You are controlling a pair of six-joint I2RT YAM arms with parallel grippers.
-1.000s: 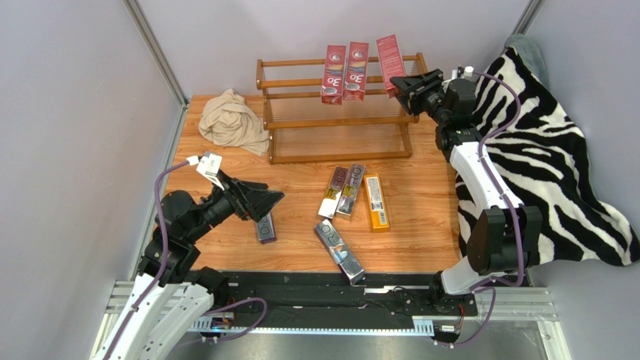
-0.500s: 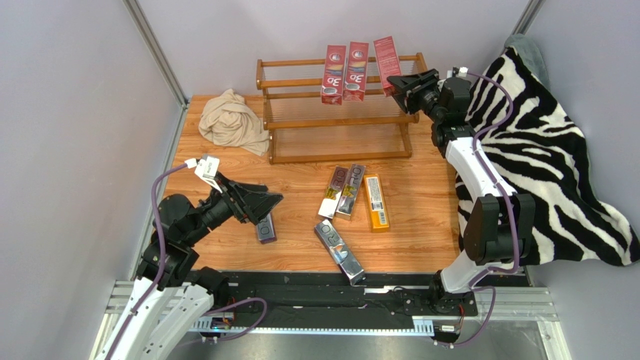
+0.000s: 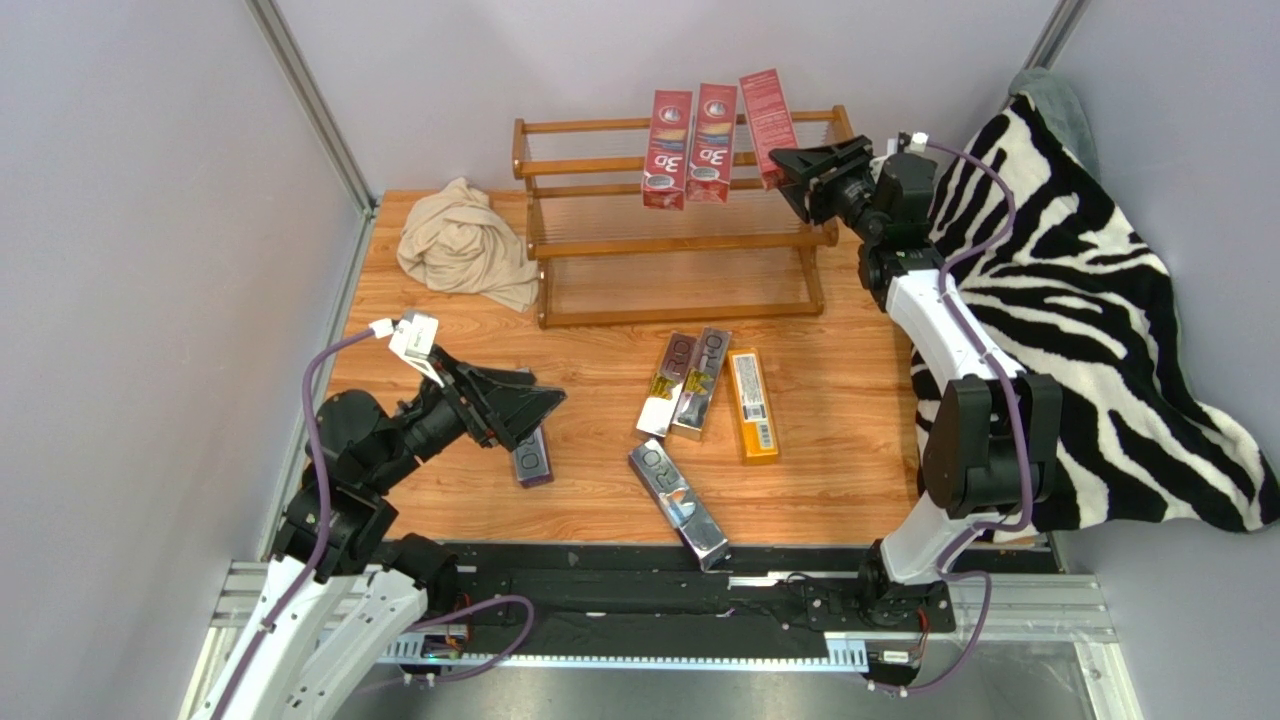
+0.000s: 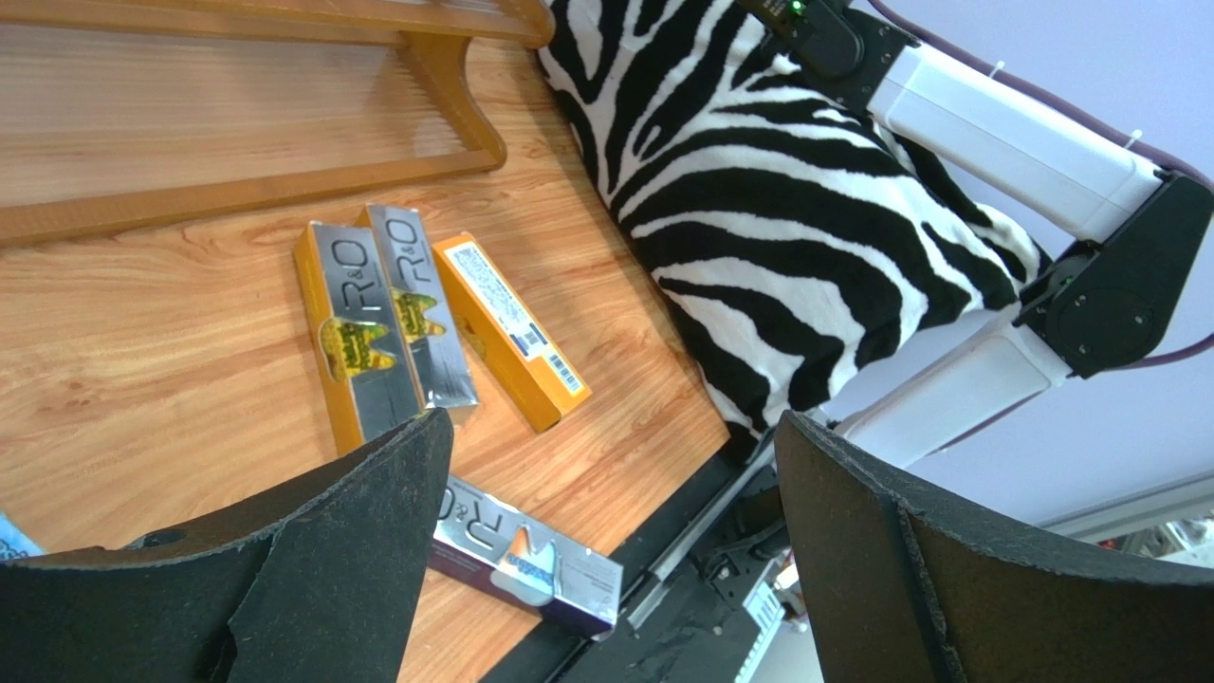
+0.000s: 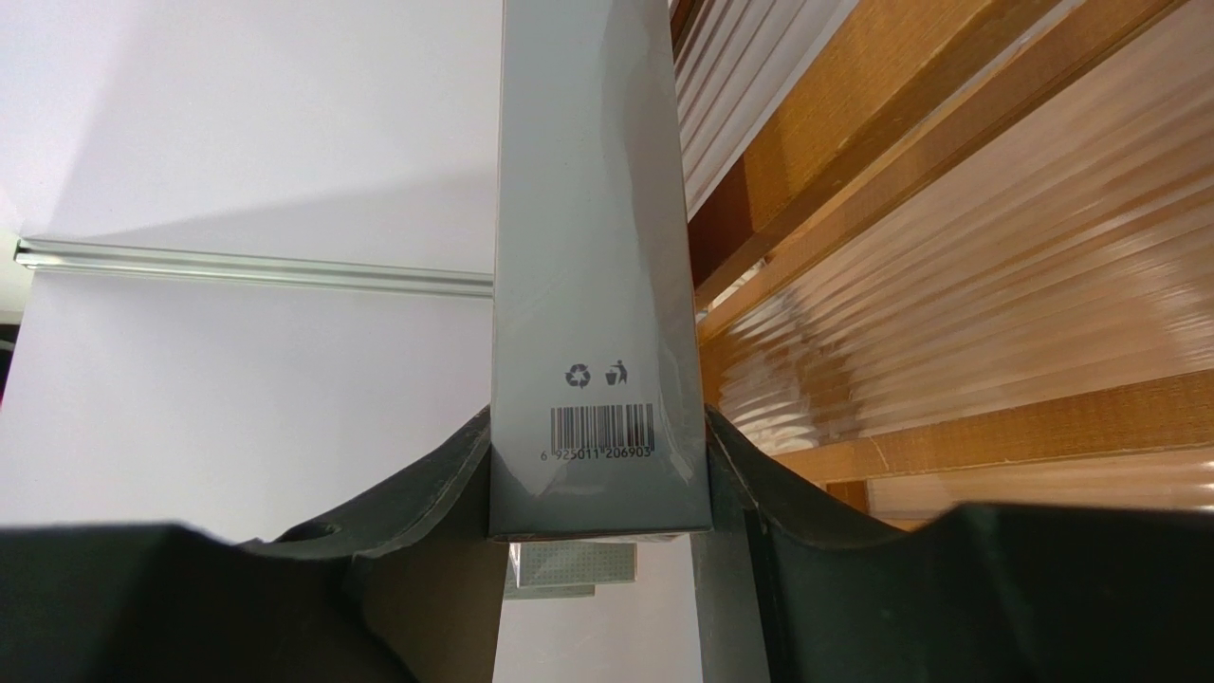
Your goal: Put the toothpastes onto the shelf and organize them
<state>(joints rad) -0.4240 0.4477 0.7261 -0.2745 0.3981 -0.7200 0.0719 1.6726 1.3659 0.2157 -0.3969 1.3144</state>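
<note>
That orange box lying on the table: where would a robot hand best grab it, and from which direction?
Probably from straight above, since the orange carton lies flat on the table. Pinch across its narrow width, on the two long sides, toward its near half: there it angles away from the silver carton beside it, leaving more room.

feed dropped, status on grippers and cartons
Right gripper shut on red carton at shelf top. Left gripper open, empty. Five cartons on table. Nothing blocking.
</note>
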